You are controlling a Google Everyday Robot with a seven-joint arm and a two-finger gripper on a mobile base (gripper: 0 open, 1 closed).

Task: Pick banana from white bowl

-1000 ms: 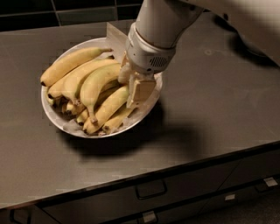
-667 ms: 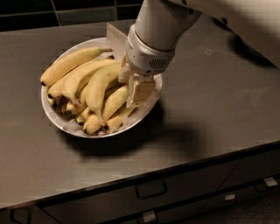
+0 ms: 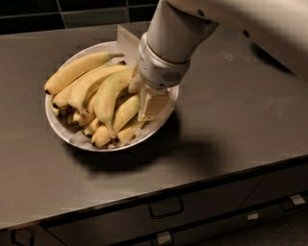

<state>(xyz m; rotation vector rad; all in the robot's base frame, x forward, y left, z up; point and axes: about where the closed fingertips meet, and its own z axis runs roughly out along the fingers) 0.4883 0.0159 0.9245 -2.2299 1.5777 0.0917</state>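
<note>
The white bowl (image 3: 57,126) sits on the dark counter, lined with crumpled white paper and piled with several yellow bananas. The long, fairly straight banana (image 3: 77,70) lies across the bowl's far left side, its stem end toward the arm. A strongly curved banana (image 3: 107,96) and shorter dark-tipped ones (image 3: 124,111) lie in front of it. My gripper (image 3: 147,108) reaches down into the right half of the bowl, against the stem ends of the middle bananas. The wrist hides what lies under it.
The bowl stands on a dark grey counter (image 3: 231,110) whose front edge runs along the bottom of the view, with drawers and handles (image 3: 166,209) below. A dark tiled wall (image 3: 72,12) runs behind. The arm's shadow falls to the right of the bowl.
The gripper stays in the right half of the bowl, almost still. The bananas next to it have shifted slightly.
</note>
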